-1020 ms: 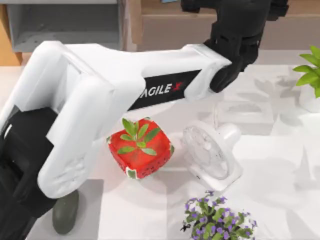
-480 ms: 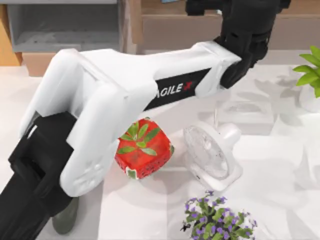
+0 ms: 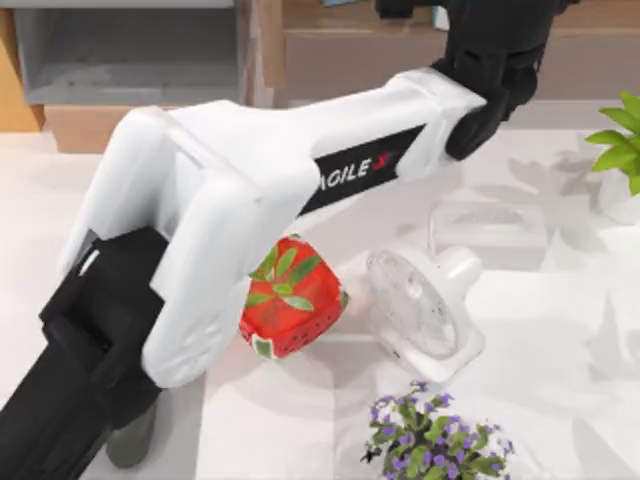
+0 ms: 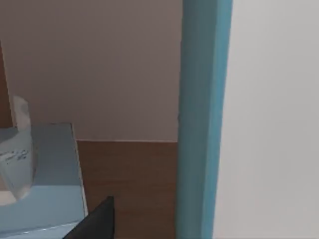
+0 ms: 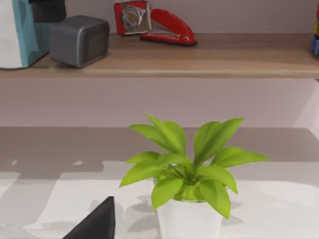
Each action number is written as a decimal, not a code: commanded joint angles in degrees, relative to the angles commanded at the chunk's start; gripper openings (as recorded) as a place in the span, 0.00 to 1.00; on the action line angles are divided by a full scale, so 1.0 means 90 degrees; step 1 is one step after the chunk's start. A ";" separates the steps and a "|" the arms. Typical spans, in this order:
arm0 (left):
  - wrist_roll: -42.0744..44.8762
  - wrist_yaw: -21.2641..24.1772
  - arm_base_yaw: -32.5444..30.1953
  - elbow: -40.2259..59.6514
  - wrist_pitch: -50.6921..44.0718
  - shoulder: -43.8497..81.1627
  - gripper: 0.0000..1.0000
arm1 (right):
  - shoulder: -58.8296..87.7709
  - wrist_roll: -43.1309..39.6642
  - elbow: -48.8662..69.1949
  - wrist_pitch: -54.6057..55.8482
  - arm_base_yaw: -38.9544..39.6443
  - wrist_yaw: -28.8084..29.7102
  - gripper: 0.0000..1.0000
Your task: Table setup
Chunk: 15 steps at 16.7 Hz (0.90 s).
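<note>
**Left arm stretches to the back shelf as table waits**

My left arm (image 3: 250, 200) reaches from the top view's seven o'clock corner to one o'clock, its black wrist (image 3: 495, 60) over the wooden shelf edge. Whether my left fingers are open or closed I cannot tell. The left wrist camera faces a blue upright panel (image 4: 202, 119) and brown shelf board (image 4: 129, 184). On the white table (image 3: 560, 330), a red strawberry-patterned planter (image 3: 295, 305) sits at centre, a white fan (image 3: 420, 305) just beside it at three o'clock, a purple-flowered plant (image 3: 435, 440) at five o'clock. My right wrist camera faces a green potted plant (image 5: 187, 174); what may be a red stapler (image 5: 159, 22) lies on the shelf behind.
</note>
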 joint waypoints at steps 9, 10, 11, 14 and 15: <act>0.0000 0.0003 0.0003 0.0010 -0.0007 0.0007 0.55 | 0.0000 0.0000 0.0000 0.0000 0.0000 0.0000 1.00; 0.0000 0.0003 0.0003 0.0010 -0.0007 0.0007 0.47 | 0.0000 0.0000 0.0000 0.0000 0.0000 0.0000 1.00; 0.0000 0.0003 0.0003 0.0010 -0.0007 0.0007 0.40 | 0.0000 0.0000 0.0000 0.0000 0.0000 0.0000 1.00; 0.0000 0.0003 0.0003 0.0010 -0.0007 0.0007 0.17 | 0.0000 0.0000 0.0000 0.0000 0.0000 0.0000 1.00; 0.0000 0.0003 0.0003 0.0010 -0.0007 0.0007 0.10 | 0.0000 0.0000 0.0000 0.0000 0.0000 0.0000 1.00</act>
